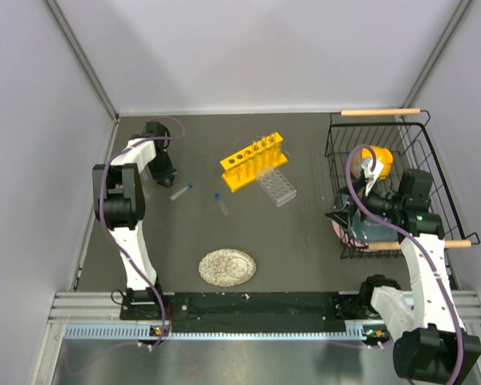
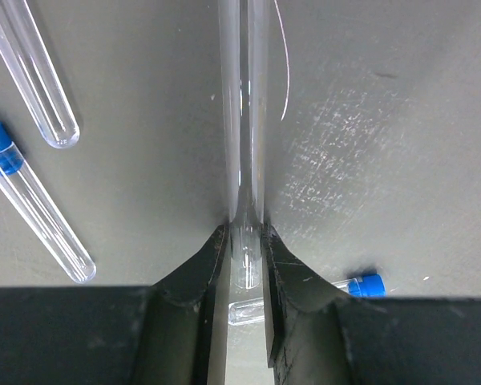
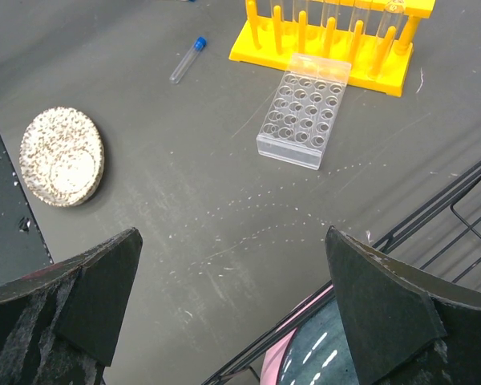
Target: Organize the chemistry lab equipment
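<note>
My left gripper [image 2: 244, 233] is shut on a thin clear glass tube [image 2: 244, 120] that runs straight away from its fingertips, low over the dark table. A blue-capped vial [image 2: 362, 285] lies crosswise under the fingers. Left of them lie another bare tube [image 2: 34, 76] and a second blue-capped vial [image 2: 34, 210]. From above, the left gripper [image 1: 163, 171] is at the back left, near two vials [image 1: 181, 191] [image 1: 222, 202]. The yellow rack [image 1: 252, 160] and the clear gridded rack [image 1: 276, 187] stand mid-table. My right gripper [image 3: 232, 237] is open, holding nothing, at the basket's edge.
A black wire basket [image 1: 417, 152] with bowls, one pink [image 3: 297, 353], fills the right side. A round speckled grey plate [image 1: 227, 267] sits near the front middle. Grey walls close in the table at the back and both sides.
</note>
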Available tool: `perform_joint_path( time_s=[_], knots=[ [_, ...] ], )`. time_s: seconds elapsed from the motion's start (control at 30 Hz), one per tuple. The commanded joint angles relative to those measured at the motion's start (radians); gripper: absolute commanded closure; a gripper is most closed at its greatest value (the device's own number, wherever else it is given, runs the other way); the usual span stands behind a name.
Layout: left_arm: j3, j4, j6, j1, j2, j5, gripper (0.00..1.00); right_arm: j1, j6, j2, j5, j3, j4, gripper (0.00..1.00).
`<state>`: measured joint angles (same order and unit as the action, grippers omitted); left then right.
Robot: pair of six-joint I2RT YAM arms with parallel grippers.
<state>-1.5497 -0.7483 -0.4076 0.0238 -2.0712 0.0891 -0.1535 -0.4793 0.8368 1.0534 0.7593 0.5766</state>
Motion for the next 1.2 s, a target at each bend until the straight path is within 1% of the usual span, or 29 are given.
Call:
perform_joint_path(
  time_s=[0.0, 0.03, 0.13, 0.17, 0.33, 0.53, 0.57, 0.63, 0.67, 0.73, 0.77, 0.8, 0.83, 0.87, 0.9, 0.93, 0.97, 1.0, 1.03, 1.07, 1.1, 1.13, 1.17],
  knots=[
    [-0.038, -0.005, 0.015, 0.005, -0.018, 0.014, 0.84, -0.012, -0.025, -0.016, 0.008, 0.002, -0.015, 0.01],
    [-0.039, -0.003, 0.016, 0.005, -0.015, 0.014, 0.88, -0.014, -0.025, -0.018, 0.008, 0.0, -0.015, 0.01],
    [-0.039, 0.01, 0.019, 0.005, 0.005, 0.021, 0.9, -0.012, -0.025, -0.018, 0.007, 0.0, -0.017, 0.01],
    [-0.036, 0.013, 0.021, 0.005, 0.011, 0.02, 0.93, -0.014, -0.025, -0.016, 0.007, 0.0, -0.015, 0.01],
    [-0.012, 0.062, 0.033, 0.005, 0.088, 0.008, 0.95, -0.012, -0.025, -0.016, 0.007, -0.003, -0.015, 0.01],
    [0.092, 0.16, 0.043, 0.005, 0.236, -0.069, 0.96, -0.014, -0.025, -0.016, 0.031, -0.009, -0.014, 0.01],
    [0.137, 0.179, 0.043, 0.005, 0.262, -0.118, 0.96, -0.014, -0.024, -0.016, 0.037, -0.008, -0.014, 0.01],
    [0.192, 0.219, 0.041, 0.005, 0.345, -0.161, 0.96, -0.014, -0.024, -0.012, 0.055, -0.008, -0.012, 0.01],
    [0.248, 0.263, 0.041, 0.004, 0.403, -0.216, 0.96, -0.015, -0.022, -0.008, 0.065, -0.008, -0.011, 0.01],
    [0.31, 0.308, 0.039, 0.004, 0.466, -0.28, 0.97, -0.012, -0.015, -0.001, 0.089, 0.0, -0.006, 0.01],
    [0.371, 0.355, 0.032, 0.005, 0.532, -0.31, 0.97, -0.014, -0.013, 0.01, 0.103, 0.005, -0.003, 0.01],
    [0.402, 0.384, 0.029, 0.004, 0.568, -0.384, 0.97, -0.012, -0.01, 0.016, 0.129, 0.011, 0.005, 0.01],
    [0.46, 0.411, 0.023, 0.004, 0.603, -0.415, 0.97, -0.012, -0.005, 0.022, 0.144, 0.03, 0.012, 0.01],
    [0.485, 0.449, 0.017, 0.002, 0.672, -0.44, 0.97, -0.009, -0.005, 0.036, 0.158, 0.041, 0.022, 0.01],
    [0.511, 0.472, 0.01, -0.001, 0.709, -0.504, 0.97, -0.001, -0.004, 0.044, 0.172, 0.055, 0.032, 0.01],
    [0.56, 0.492, 0.0, -0.005, 0.745, -0.531, 0.97, 0.006, -0.005, 0.05, 0.174, 0.086, 0.057, 0.01],
    [0.582, 0.516, -0.007, -0.012, 0.816, -0.557, 0.97, 0.017, -0.007, 0.056, 0.177, 0.103, 0.072, 0.01],
    [0.602, 0.549, -0.011, -0.019, 0.85, -0.58, 0.97, 0.029, -0.005, 0.068, 0.175, 0.121, 0.083, 0.01],
    [0.623, 0.553, -0.017, -0.047, 0.884, -0.612, 0.97, 0.069, 0.004, 0.074, 0.174, 0.158, 0.109, 0.01],
    [0.631, 0.558, -0.022, -0.071, 0.945, -0.618, 0.97, 0.092, 0.011, 0.079, 0.171, 0.179, 0.12, 0.01],
    [0.638, 0.579, -0.028, -0.087, 0.974, -0.629, 0.97, 0.126, 0.019, 0.094, 0.154, 0.219, 0.13, 0.01],
    [0.651, 0.59, -0.051, -0.1, 1.005, -0.65, 0.97, 0.196, 0.045, 0.099, 0.142, 0.239, 0.137, 0.01],
    [0.655, 0.601, -0.062, -0.137, 1.055, -0.657, 0.96, 0.237, 0.057, 0.107, 0.131, 0.259, 0.144, 0.01]
  ],
)
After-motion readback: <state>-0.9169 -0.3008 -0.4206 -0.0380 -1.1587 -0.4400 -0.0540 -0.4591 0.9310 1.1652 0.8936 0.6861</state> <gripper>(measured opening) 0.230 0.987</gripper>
